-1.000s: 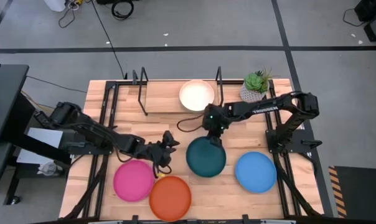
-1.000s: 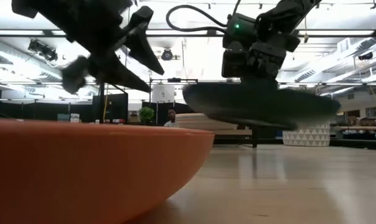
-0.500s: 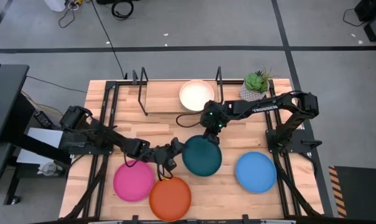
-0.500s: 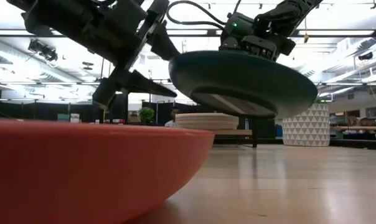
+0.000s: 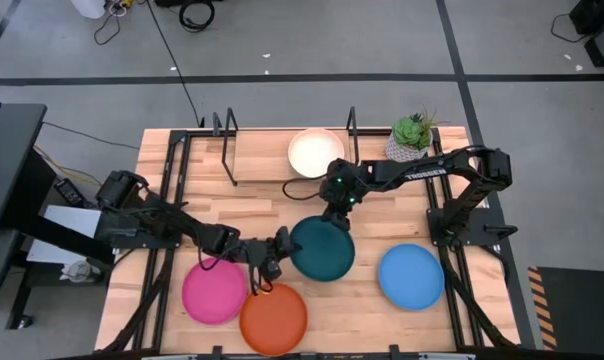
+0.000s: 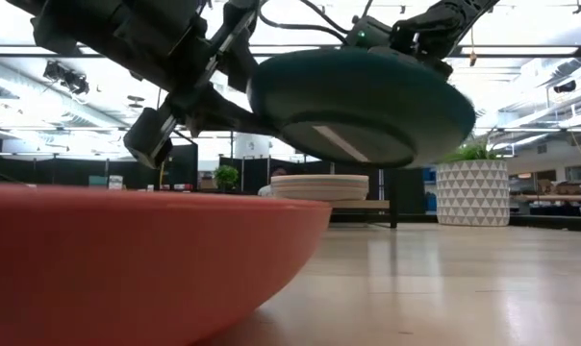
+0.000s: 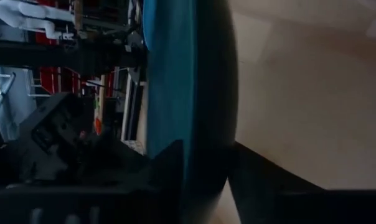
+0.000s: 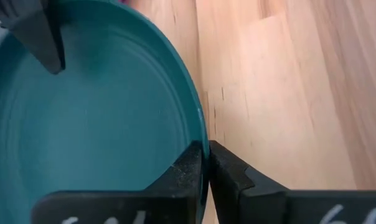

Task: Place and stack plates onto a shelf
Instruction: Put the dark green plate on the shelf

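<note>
My right gripper (image 5: 334, 207) is shut on the teal plate (image 5: 322, 248), which it holds above the table's middle. My left gripper (image 5: 279, 246) is open at the plate's left rim, one finger over the rim (image 6: 247, 38) and one under it (image 6: 223, 113). In the left wrist view the plate (image 7: 194, 93) shows edge-on between the fingers. The magenta plate (image 5: 214, 290), orange plate (image 5: 274, 318) and blue plate (image 5: 410, 275) lie on the tabletop. A stack of pale plates (image 5: 315, 152) sits on the shelf (image 5: 257, 160) at the far side. My right gripper pinches the teal plate's far rim (image 8: 199, 124) between its two fingers, one inside the bowl and one outside. The fingers come from above, pointing down. The plate is lifted clear of the table and tilted. My left gripper straddles the plate's left rim (image 7: 203, 180); whether its fingers touch it, I cannot tell.
A potted plant (image 5: 412, 135) stands at the far right, beside the shelf's black wire uprights (image 5: 352, 125). The orange plate (image 6: 127, 259) fills the near left of the low view. Bare wood lies between the shelf and the near plates.
My right gripper has lifted the teal plate higher and carried it slightly toward the table's left. My left gripper has moved toward the table's right, up to the plate, and its fingers now stand over and under the plate's left rim.
</note>
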